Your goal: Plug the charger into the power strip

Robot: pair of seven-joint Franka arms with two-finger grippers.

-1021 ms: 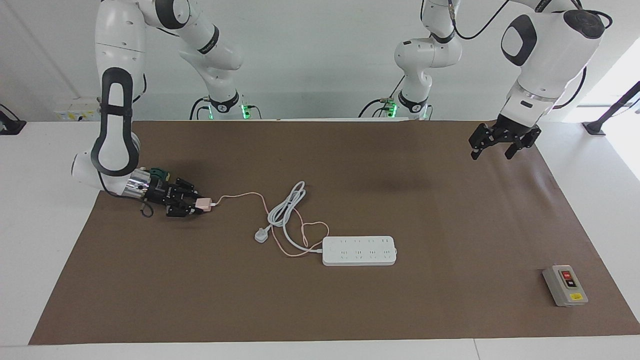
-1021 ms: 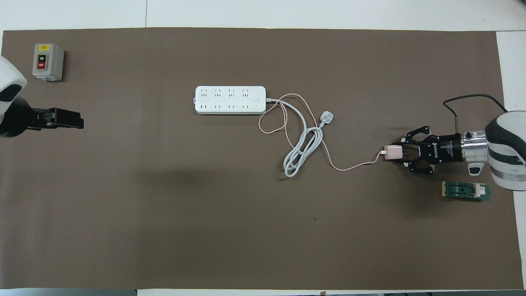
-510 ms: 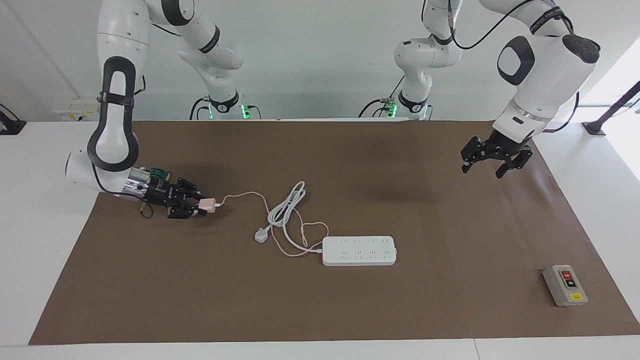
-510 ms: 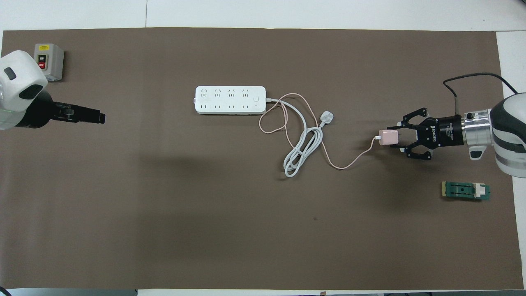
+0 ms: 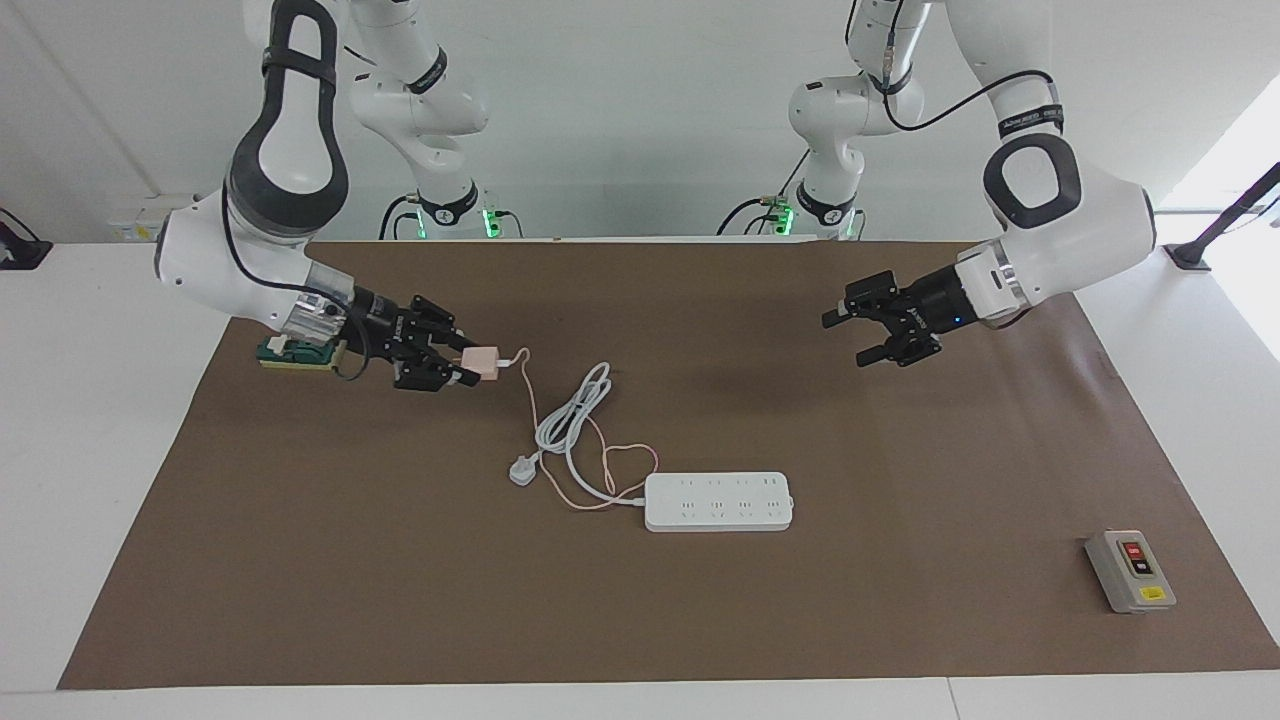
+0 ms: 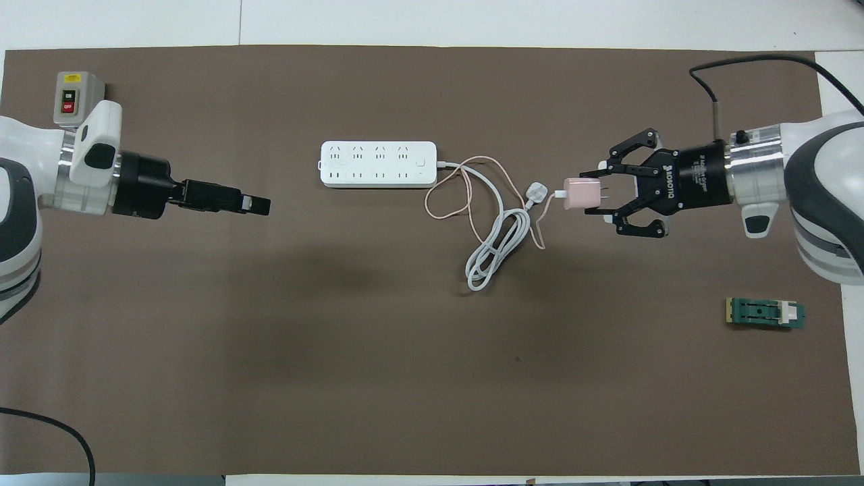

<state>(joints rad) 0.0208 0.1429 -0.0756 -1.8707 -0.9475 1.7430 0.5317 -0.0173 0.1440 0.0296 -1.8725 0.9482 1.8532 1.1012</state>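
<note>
The charger [image 5: 481,362], a small pale pink cube, is held in my right gripper [image 5: 462,364], which is shut on it and holds it above the mat, close to the white plug. It shows in the overhead view [image 6: 582,194] with its prongs toward the gripper [image 6: 599,197]. Its thin pink cable [image 6: 445,202] trails down to the mat and loops by the strip. The power strip [image 5: 718,501] lies flat, sockets up, mid-table [image 6: 378,164]. My left gripper [image 5: 866,332] is open and empty over the mat toward the left arm's end [image 6: 260,204].
The strip's thick white cord [image 6: 496,250] lies coiled beside it, ending in a white plug [image 6: 536,194]. A grey box with red and black buttons [image 6: 77,99] sits at the left arm's end. A green block [image 6: 765,313] lies at the right arm's end.
My right gripper has lifted the charger off the mat and carried it toward the white plug, dragging the cable. My left gripper has come down and in toward the middle of the table.
</note>
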